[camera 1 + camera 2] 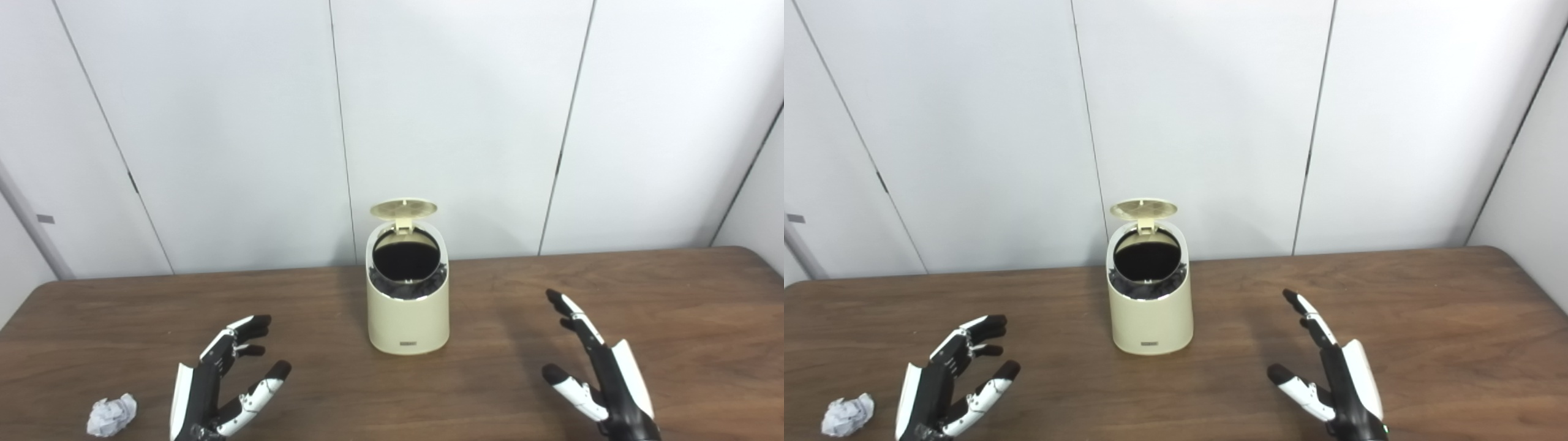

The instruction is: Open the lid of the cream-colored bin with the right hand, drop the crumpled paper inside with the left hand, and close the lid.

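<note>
The cream-colored bin (pixel 407 318) stands at the middle of the brown table, a little toward the back. Its round lid (pixel 403 209) is tipped up at the rear, so the dark mouth with a black liner shows. A crumpled white paper ball (pixel 111 415) lies on the table at the front left. My left hand (pixel 226 380) hovers just right of the paper, open, fingers curled and apart, holding nothing. My right hand (pixel 591 367) is open to the front right of the bin, fingers stretched toward the back, well apart from it.
The wooden table (pixel 674 306) reaches to a white panelled wall (pixel 245 122) behind the bin. Its right rear corner is rounded. Bare wood lies between both hands and the bin.
</note>
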Motion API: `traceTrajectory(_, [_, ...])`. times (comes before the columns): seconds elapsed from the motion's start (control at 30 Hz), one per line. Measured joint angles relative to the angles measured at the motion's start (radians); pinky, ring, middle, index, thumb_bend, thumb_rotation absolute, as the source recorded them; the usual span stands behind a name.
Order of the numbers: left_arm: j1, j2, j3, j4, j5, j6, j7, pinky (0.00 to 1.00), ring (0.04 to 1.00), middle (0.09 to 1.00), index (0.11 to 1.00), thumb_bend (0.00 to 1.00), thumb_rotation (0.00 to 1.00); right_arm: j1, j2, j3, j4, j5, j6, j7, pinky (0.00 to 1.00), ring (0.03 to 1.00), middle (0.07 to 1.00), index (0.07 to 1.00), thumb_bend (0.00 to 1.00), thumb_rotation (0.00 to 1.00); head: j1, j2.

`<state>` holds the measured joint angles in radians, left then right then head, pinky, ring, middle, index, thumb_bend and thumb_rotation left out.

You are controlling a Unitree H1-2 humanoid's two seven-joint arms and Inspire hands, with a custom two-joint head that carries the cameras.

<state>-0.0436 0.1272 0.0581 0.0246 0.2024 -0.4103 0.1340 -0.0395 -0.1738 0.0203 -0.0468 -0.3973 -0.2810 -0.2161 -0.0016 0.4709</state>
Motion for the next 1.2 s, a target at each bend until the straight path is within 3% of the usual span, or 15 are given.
traceTrajectory(0.17, [0.03, 0.02, 0.008, -0.04, 0.105, 0.008, 0.005, 0.59, 0.713, 0.732, 0.727, 0.79, 0.47, -0.009, 0.005, -0.014, 0.026, 0.002, -0.078, -0.037, 0.84, 0.892, 0.899, 0.903, 0.86, 0.96, 0.011, -0.002])
traceTrajectory(0.37, [0.074, 0.079, 0.054, -0.178, 0.504, 0.049, 0.076, 0.57, 0.656, 0.66, 0.646, 0.9, 0.38, -0.01, 0.004, -0.018, 0.031, -0.007, -0.086, -0.039, 0.84, 0.894, 0.906, 0.902, 0.86, 0.95, 0.049, 0.005])
traceTrajectory(0.47, [0.079, 0.11, 0.094, -0.273, 0.573, 0.084, 0.095, 0.58, 0.669, 0.664, 0.648, 0.92, 0.37, -0.014, 0.004, -0.024, 0.04, 0.0, -0.095, -0.043, 0.83, 0.888, 0.901, 0.898, 0.85, 0.94, 0.075, 0.006])
traceTrajectory(0.63, [0.109, 0.145, 0.167, -0.363, 0.556, 0.153, 0.081, 0.59, 0.696, 0.68, 0.647, 0.93, 0.29, -0.026, 0.001, -0.033, 0.066, 0.03, -0.124, -0.044, 0.84, 0.893, 0.902, 0.899, 0.82, 0.93, 0.13, 0.006])
traceTrajectory(0.8, [0.152, 0.185, 0.235, -0.375, 0.504, 0.176, 0.083, 0.54, 0.654, 0.652, 0.632, 0.98, 0.25, -0.038, -0.018, -0.03, 0.091, 0.066, -0.139, -0.044, 0.83, 0.888, 0.901, 0.898, 0.78, 0.91, 0.15, 0.008])
traceTrajectory(0.93, [0.171, 0.182, 0.271, -0.403, 0.506, 0.217, 0.086, 0.51, 0.64, 0.653, 0.636, 1.0, 0.2, -0.045, -0.03, -0.026, 0.106, 0.074, -0.143, -0.047, 0.81, 0.875, 0.893, 0.885, 0.83, 0.94, 0.198, 0.008])
traceTrajectory(1.07, [0.188, 0.184, 0.295, -0.417, 0.524, 0.235, 0.096, 0.5, 0.629, 0.665, 0.651, 1.0, 0.19, -0.049, -0.031, -0.028, 0.111, 0.075, -0.143, -0.047, 0.82, 0.882, 0.896, 0.888, 0.86, 0.96, 0.239, 0.009])
traceTrajectory(1.2, [0.215, 0.184, 0.306, -0.367, 0.545, 0.23, 0.131, 0.51, 0.635, 0.674, 0.656, 1.0, 0.26, -0.052, -0.033, -0.038, 0.118, 0.093, -0.144, -0.046, 0.81, 0.877, 0.886, 0.879, 0.85, 0.97, 0.279, 0.011])
